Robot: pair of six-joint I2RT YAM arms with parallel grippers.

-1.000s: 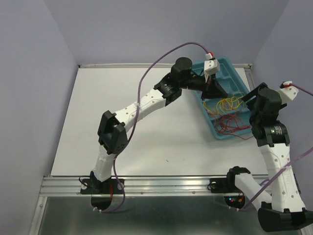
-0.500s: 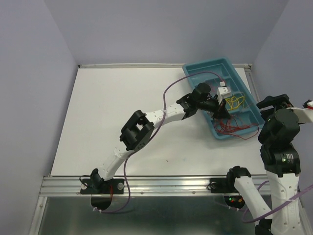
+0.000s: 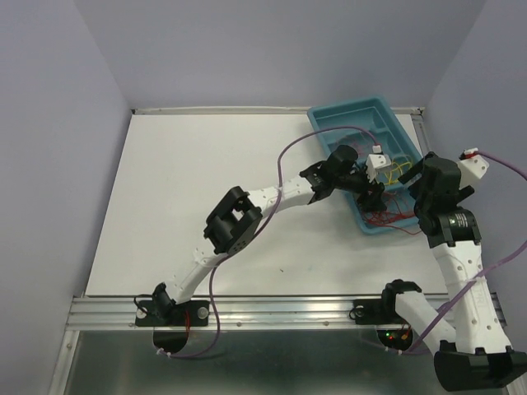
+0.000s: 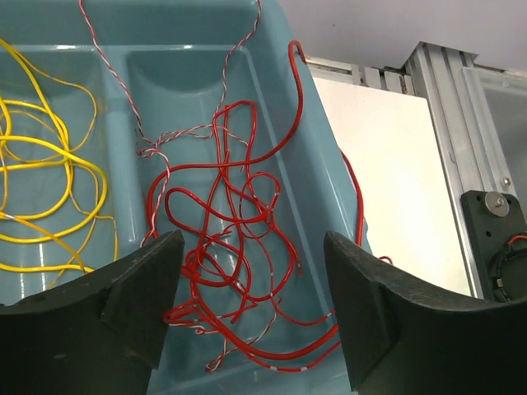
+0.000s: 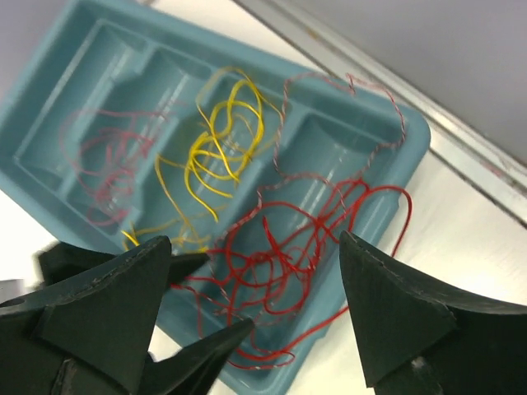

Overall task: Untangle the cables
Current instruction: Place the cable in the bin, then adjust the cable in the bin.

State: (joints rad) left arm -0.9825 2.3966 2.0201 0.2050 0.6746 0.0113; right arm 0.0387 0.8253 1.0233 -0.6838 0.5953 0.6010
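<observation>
in the teal tray [image 3: 346, 112] at the far right of the surface [image 3: 206, 189], the cables [image 3: 384, 216] lie in neighbouring compartments: a red tangle [image 4: 239, 222] in the end one, with a loop over the rim, and yellow strands [image 5: 216, 148] beside it. left end effector [image 4: 251, 304] and right end effector [image 5: 247, 304] both hover over the red tangle, jaws wide apart, holding nothing. judged step: picking a grasp; the next move calls for pinching one free red loop and drawing it clear.
</observation>
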